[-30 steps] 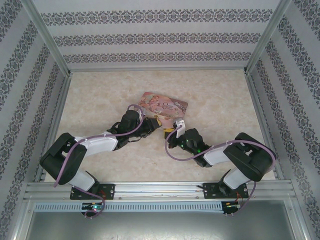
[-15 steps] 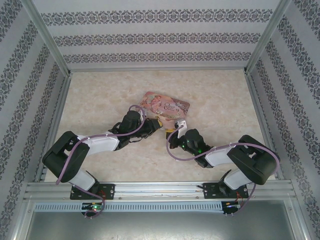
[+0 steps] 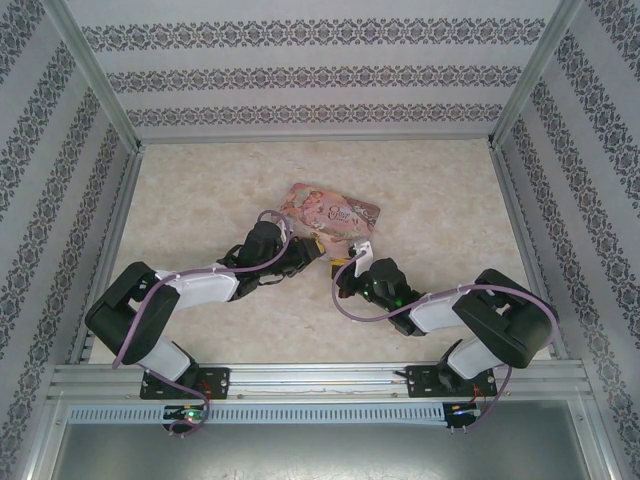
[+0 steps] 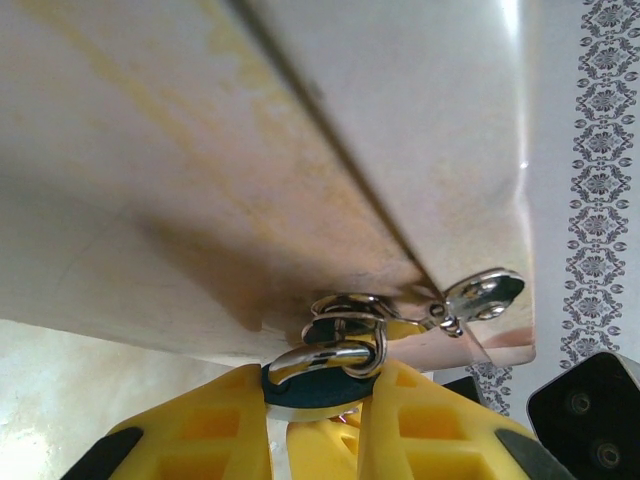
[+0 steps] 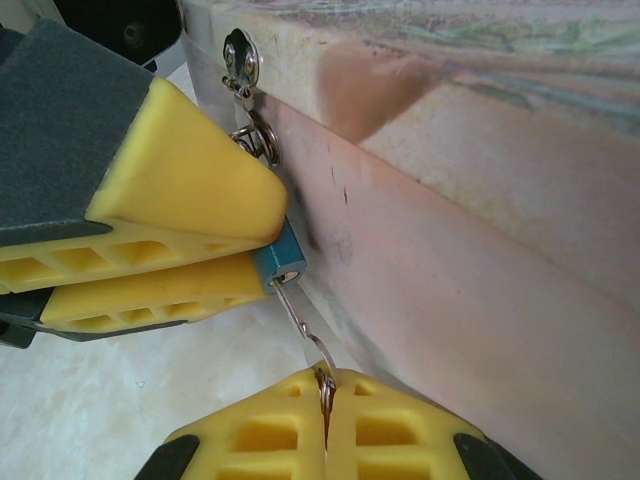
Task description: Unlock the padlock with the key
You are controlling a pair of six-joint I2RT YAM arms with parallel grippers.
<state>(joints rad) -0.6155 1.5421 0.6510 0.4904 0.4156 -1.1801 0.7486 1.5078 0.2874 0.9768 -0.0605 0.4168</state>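
Observation:
The tiny teal padlock (image 5: pixel 279 262) hangs by its silver shackle (image 4: pixel 330 352) from the hasp ring of the pink tin (image 3: pixel 330 212). My left gripper (image 4: pixel 315 400) is shut on the padlock's body, its yellow fingers (image 5: pixel 180 190) on both sides of it. The thin metal key (image 5: pixel 297 308) sits with its tip in the keyhole on the padlock's bottom face. My right gripper (image 5: pixel 325 395) is shut on the key's ring end, just below the padlock. In the top view the left gripper (image 3: pixel 312 252) and right gripper (image 3: pixel 345 270) meet at the tin's near edge.
The tin's side wall (image 5: pixel 480 220) runs close along the right of both grippers, with its silver hasp plate (image 5: pixel 240 55) at the corner. Patterned enclosure walls (image 3: pixel 560 180) ring the marble tabletop (image 3: pixel 440 200).
Over the last second the tin swung slightly to the right, and both grippers shifted with it. Both grips are unchanged.

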